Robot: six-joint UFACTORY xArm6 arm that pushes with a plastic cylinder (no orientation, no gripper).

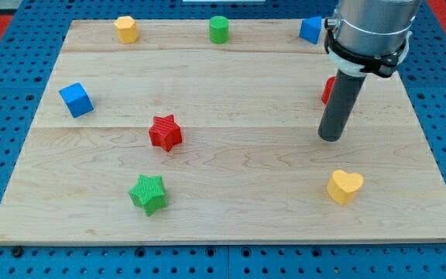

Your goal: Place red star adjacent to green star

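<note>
The red star (165, 132) lies left of the board's middle. The green star (148, 194) lies below it and slightly to the left, near the view's bottom, with a clear gap between them. My tip (331, 137) rests on the board far to the right of both stars, roughly level with the red star. The rod rises from it up to the arm's grey wrist at the view's top right.
A blue cube (76, 99) sits at the left. A yellow block (126, 29), a green cylinder (219, 29) and a blue block (310, 29) line the top edge. A red block (327, 90) is partly hidden behind the rod. A yellow heart (344, 187) lies below my tip.
</note>
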